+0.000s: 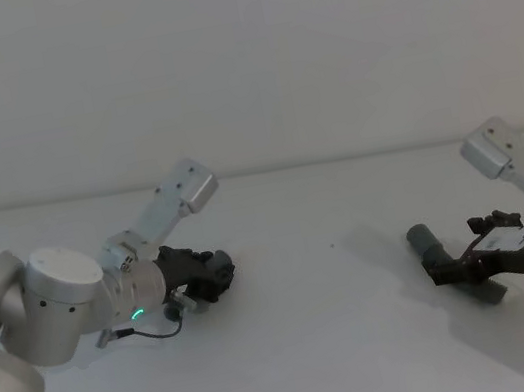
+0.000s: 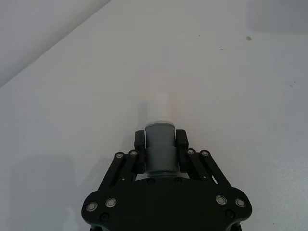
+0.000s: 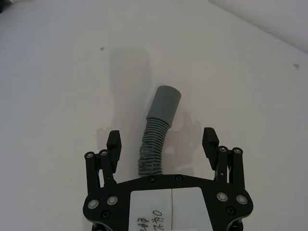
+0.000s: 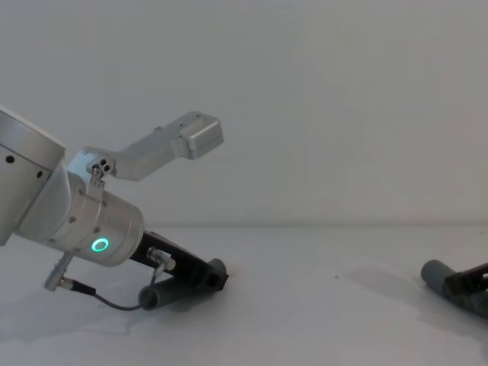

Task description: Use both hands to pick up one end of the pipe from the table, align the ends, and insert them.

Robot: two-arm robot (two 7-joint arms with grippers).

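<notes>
Your main risk sits at the right black linkage-finger gripper [image 3: 162, 139]. Its jaws stand wide apart, and the dark grey ribbed plastic hose piece [image 3: 153, 147] lies between them, a little nearer one finger and touching neither. If you close from here, one pad may meet the ribs first and push or roll the curved hose across the plain white worktop [image 3: 57, 96]. That would leave the smooth open grey cuff socket [image 3: 165, 102], ahead of the fingertips, pointing off line. A grip on soft ribs could also let that socket droop once lifted.

The left black linkage-finger gripper [image 2: 160, 139] is closed snugly on the smooth grey cuff [image 2: 160, 154] of the other hose piece. The narrow white spigot tip [image 2: 160, 108] projects just beyond its fingertips, low over the worktop. Misaligned ends would likely jam rather than slide home.
</notes>
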